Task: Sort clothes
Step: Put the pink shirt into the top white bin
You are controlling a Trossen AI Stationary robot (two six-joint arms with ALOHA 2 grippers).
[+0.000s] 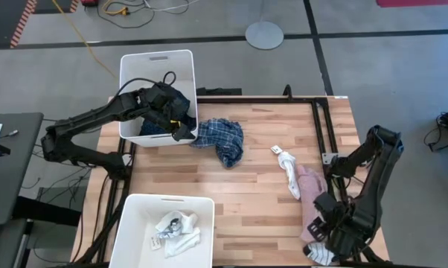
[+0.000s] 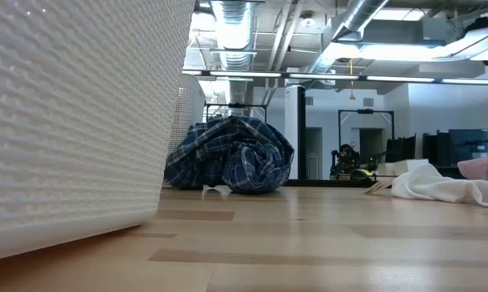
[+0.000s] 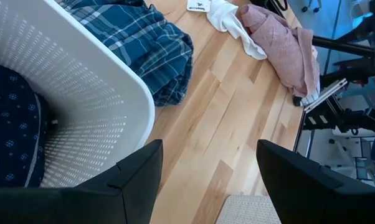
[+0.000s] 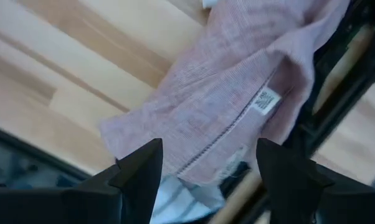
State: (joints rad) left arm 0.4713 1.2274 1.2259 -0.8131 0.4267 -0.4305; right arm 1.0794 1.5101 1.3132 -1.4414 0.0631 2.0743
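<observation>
My left gripper (image 1: 182, 128) is open and empty above the right wall of the far white bin (image 1: 135, 71). A navy dotted piece (image 3: 13, 124) lies inside that bin. The blue plaid shirt (image 1: 222, 140) lies crumpled on the table against the bin's right side; it also shows in the low view (image 2: 232, 154). My right gripper (image 1: 322, 223) is open and empty, low over the pink shirt (image 4: 237, 93) at the table's right. A white sock (image 1: 286, 164) lies at the pink shirt's far end, and a striped sock (image 1: 321, 254) at its near end. No black piece shows.
A second white bin (image 1: 135, 212) at the near left holds white socks (image 1: 178, 229). Its wall fills the left of the low view (image 2: 66, 122). A black frame (image 1: 322, 126) runs along the table's far and right edges. Bare wood lies in the middle (image 1: 239, 193).
</observation>
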